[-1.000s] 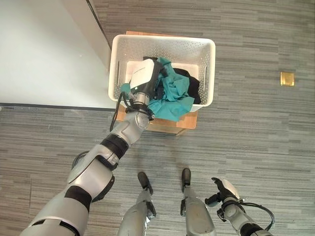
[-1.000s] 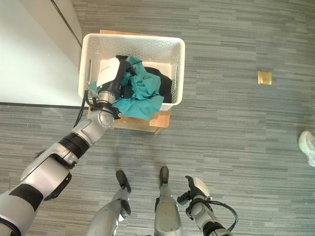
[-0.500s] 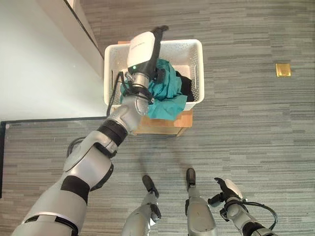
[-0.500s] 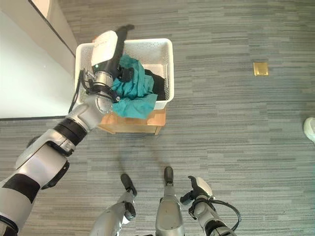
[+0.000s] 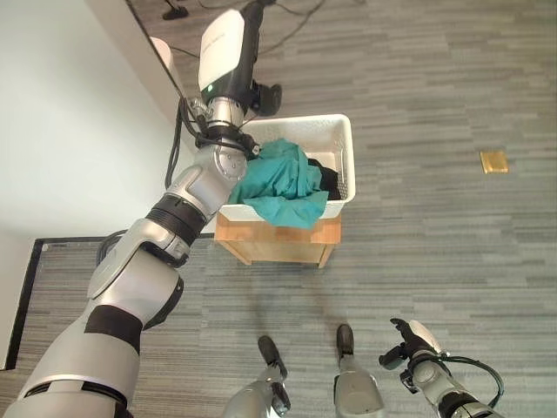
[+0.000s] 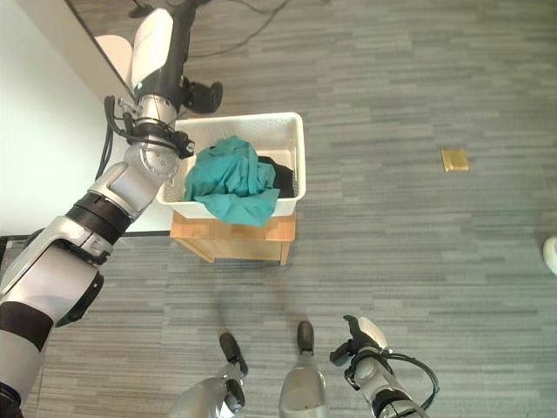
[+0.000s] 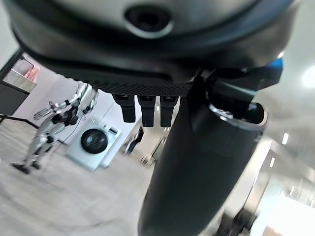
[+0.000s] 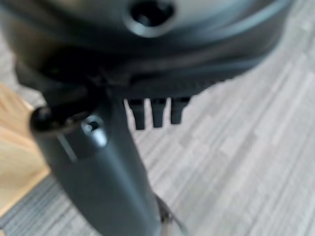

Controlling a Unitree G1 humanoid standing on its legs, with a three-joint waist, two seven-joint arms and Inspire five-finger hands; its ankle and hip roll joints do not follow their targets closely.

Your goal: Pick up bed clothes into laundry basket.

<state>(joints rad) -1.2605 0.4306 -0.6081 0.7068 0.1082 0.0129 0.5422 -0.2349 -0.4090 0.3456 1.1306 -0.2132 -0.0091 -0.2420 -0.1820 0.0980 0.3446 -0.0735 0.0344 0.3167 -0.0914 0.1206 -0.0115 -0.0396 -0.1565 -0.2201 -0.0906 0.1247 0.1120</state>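
Grey striped carpet carries a wooden stool bearing the white perforated laundry basket, teal cloth draped over its rim. Left hand raised above it, fingers straight, empty; right hand low, fingers relaxed.

Teal cloth & black garment in white perforated basket, tan wood stand, grey-striped carpet.

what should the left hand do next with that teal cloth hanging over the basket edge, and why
Probably move the left hand, now raised and open above the basket, away and leave the teal cloth as it is. One fold drapes over the near rim toward the wooden stand, but most of it is inside.
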